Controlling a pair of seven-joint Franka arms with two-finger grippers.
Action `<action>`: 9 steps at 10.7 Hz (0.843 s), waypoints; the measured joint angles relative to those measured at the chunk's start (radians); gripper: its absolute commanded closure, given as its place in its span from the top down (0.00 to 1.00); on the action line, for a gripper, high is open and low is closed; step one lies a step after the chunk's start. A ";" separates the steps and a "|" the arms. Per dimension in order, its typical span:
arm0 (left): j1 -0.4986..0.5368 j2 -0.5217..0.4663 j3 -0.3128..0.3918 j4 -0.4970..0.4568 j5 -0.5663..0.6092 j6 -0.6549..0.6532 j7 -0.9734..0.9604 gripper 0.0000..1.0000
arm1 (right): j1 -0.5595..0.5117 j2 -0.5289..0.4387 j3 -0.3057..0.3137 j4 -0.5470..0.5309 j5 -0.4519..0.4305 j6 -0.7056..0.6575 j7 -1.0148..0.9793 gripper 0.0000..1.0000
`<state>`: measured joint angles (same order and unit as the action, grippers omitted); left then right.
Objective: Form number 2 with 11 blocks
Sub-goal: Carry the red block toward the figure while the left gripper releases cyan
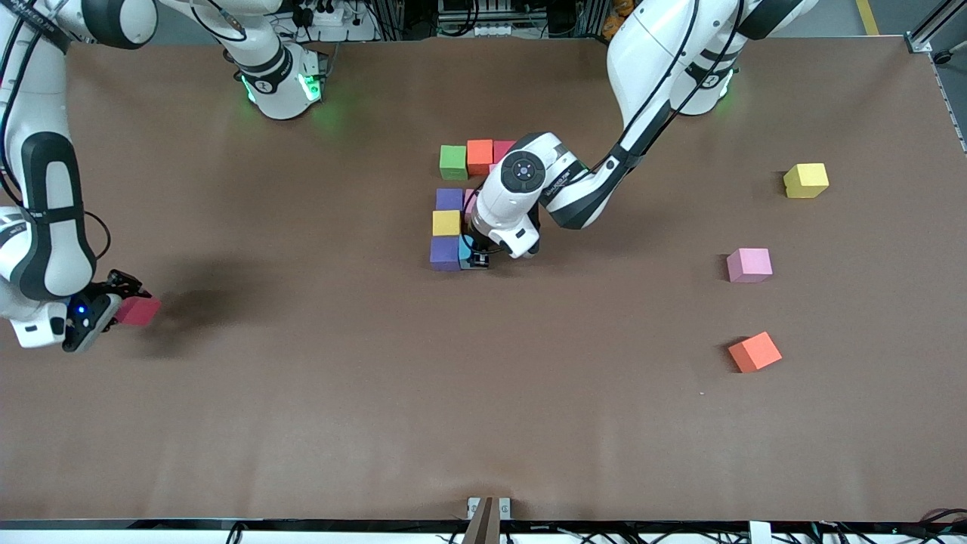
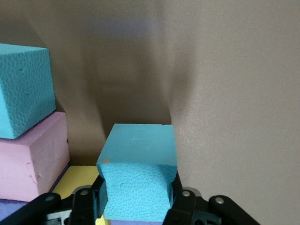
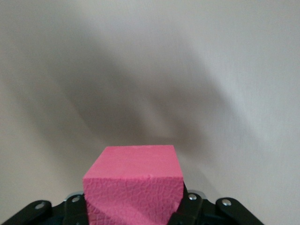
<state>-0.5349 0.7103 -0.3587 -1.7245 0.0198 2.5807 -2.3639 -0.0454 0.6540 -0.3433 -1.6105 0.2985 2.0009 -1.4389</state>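
The left gripper (image 1: 474, 257) is clamped on a light blue block (image 2: 138, 176), its fingers (image 2: 180, 206) pressing the foam in at both sides; it sits low at the formation's front corner, the block just beside the purple block (image 1: 445, 253). From there, toward 12 o'clock in the front view, run a yellow block (image 1: 446, 223) and a second purple block (image 1: 449, 199), then a row of green block (image 1: 453, 162), orange block (image 1: 480, 156) and a red block (image 1: 504, 149) partly hidden by the arm. The left wrist view also shows a pink block (image 2: 30, 159) with another light blue block (image 2: 23, 89) next to it. The right gripper (image 1: 121, 306) is closed on a pink-red block (image 3: 133, 187) near the table's (image 1: 302, 415) edge at the right arm's end, about 9 o'clock from the formation. Loose at 3 o'clock, well apart, lie a yellow cube (image 1: 806, 180), a pale pink cube (image 1: 749, 265) and an orange cube (image 1: 755, 352). Wide bare tabletop spreads toward 6 o'clock.
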 measured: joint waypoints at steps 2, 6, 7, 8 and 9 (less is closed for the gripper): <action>0.000 0.004 0.000 0.001 0.000 0.001 0.000 0.65 | 0.082 -0.002 0.007 0.027 0.005 -0.016 0.099 0.28; 0.000 0.004 0.001 0.008 0.000 0.002 0.000 0.74 | 0.222 -0.002 0.026 0.031 0.135 -0.017 0.174 0.28; 0.000 0.004 0.002 0.009 0.000 0.002 0.000 0.74 | 0.254 -0.002 0.028 0.031 0.166 -0.018 0.175 0.28; 0.000 0.004 0.002 0.010 0.000 0.002 0.000 0.74 | 0.284 -0.002 0.029 0.030 0.198 -0.019 0.183 0.28; 0.000 0.004 0.002 0.011 0.000 0.002 0.000 0.74 | 0.312 -0.002 0.030 0.030 0.220 -0.019 0.197 0.28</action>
<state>-0.5346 0.7144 -0.3563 -1.7138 0.0199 2.5829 -2.3638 0.2668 0.6521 -0.3136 -1.5801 0.5189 1.9821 -1.2417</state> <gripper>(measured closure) 0.256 0.388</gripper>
